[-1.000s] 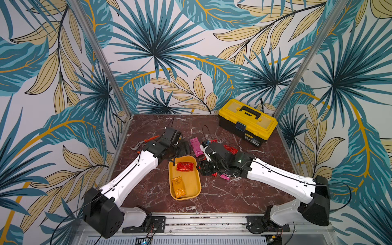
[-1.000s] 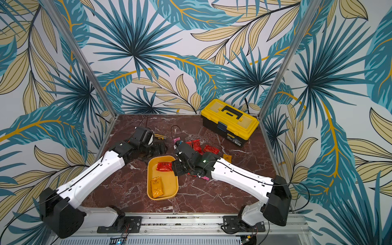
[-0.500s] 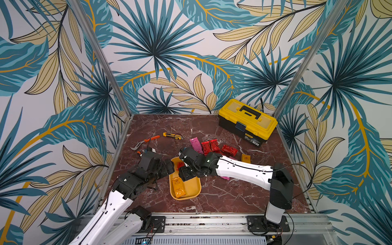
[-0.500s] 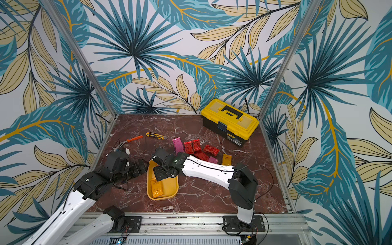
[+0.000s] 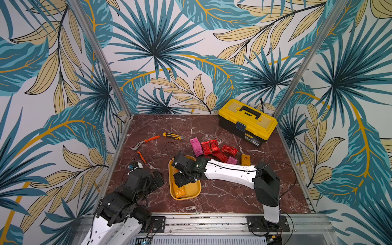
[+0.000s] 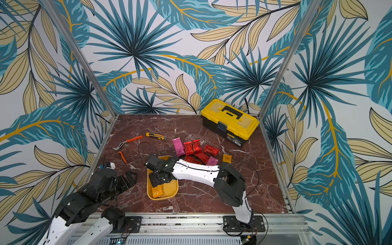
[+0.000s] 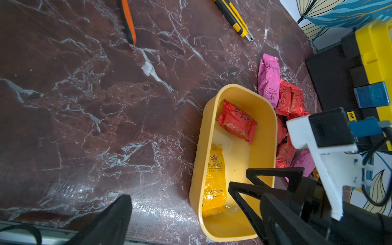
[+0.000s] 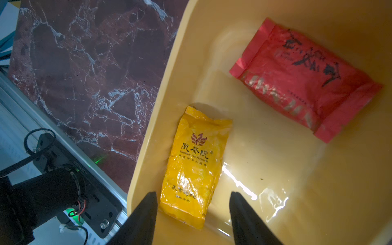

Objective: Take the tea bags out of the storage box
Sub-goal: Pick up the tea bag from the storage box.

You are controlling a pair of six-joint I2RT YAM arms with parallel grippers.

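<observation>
The dark red marble tabletop (image 5: 212,201) in front of you is closed in by leaf-patterned walls. The storage box (image 5: 192,188) sits toward the front edge, between your two arms.

Two tea bags lie inside it. An orange-yellow sachet (image 8: 195,167) lies flat along one long wall. A red sachet (image 8: 305,78) lies apart from it, toward the far end.

Your right gripper (image 8: 192,193) reaches down into the box with its jaws apart. One finger stands on each side of the orange-yellow sachet, at the end farther from the red sachet, and they are not pinching it. Your left gripper (image 5: 158,180) hangs low over bare marble just beside the box's left wall, with its jaws spread wide and nothing between them.

The other tea bags (image 5: 212,148) lie in a loose heap on the marble just behind the box. Most are red, with a pink sachet (image 5: 196,146) at the heap's left end and an orange one (image 5: 245,159) at its right.

A toolbox (image 5: 247,122) stands in the far right corner. A utility knife (image 5: 172,136) and pliers (image 5: 145,142) lie at the far left.
</observation>
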